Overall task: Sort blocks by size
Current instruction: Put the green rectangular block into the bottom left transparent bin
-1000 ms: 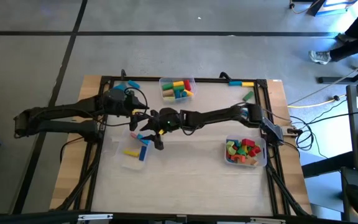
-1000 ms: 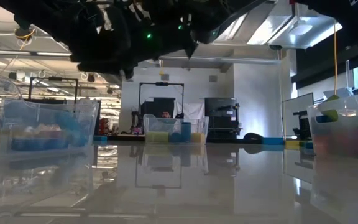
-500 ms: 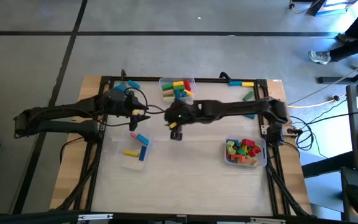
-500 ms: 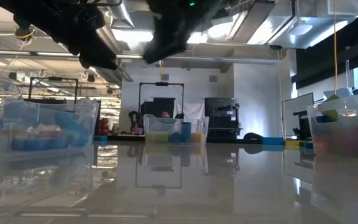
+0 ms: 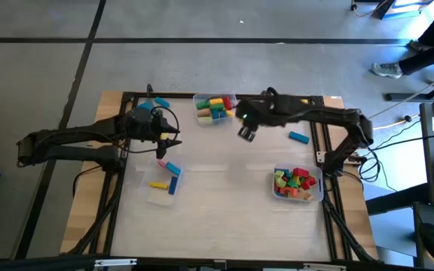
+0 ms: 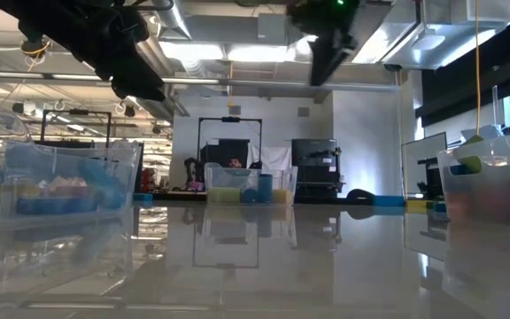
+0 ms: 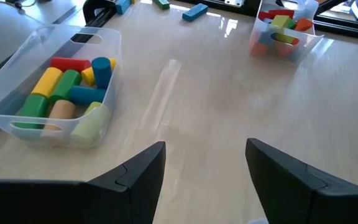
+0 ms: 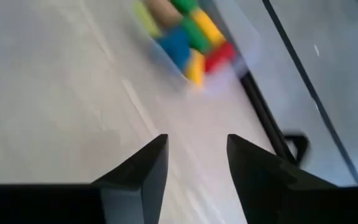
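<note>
Blocks lie sorted in three clear bins: cylinders in the far bin (image 5: pixel 215 107) (image 7: pixel 61 93), coloured chunks in the right bin (image 5: pixel 298 184) (image 7: pixel 284 28), and yellow and blue bars in the near-left bin (image 5: pixel 164 183). A loose blue block (image 5: pixel 298 137) (image 7: pixel 194 11) rests flat on the table, right of centre. My right gripper (image 5: pixel 245 134) (image 8: pixel 197 140) hovers open and empty, high over the table just right of the far bin. My left gripper (image 5: pixel 175 140) (image 7: pixel 205 149) waits open and empty at the table's left.
More loose blocks lie along the far edge: blue ones (image 5: pixel 159 102) (image 5: pixel 285 99) and a green one (image 7: pixel 161 4). The black frame rail (image 5: pixel 224 95) runs round the table. Bare tabletop (image 5: pixel 232 196) stretches between the near-left bin and the right bin.
My right gripper has swung from beside the near-left bin toward the table's far right, rising well clear of the table and tipping to point more steeply down. It now hangs just right of the far bin. The blocks have stayed where they were.
</note>
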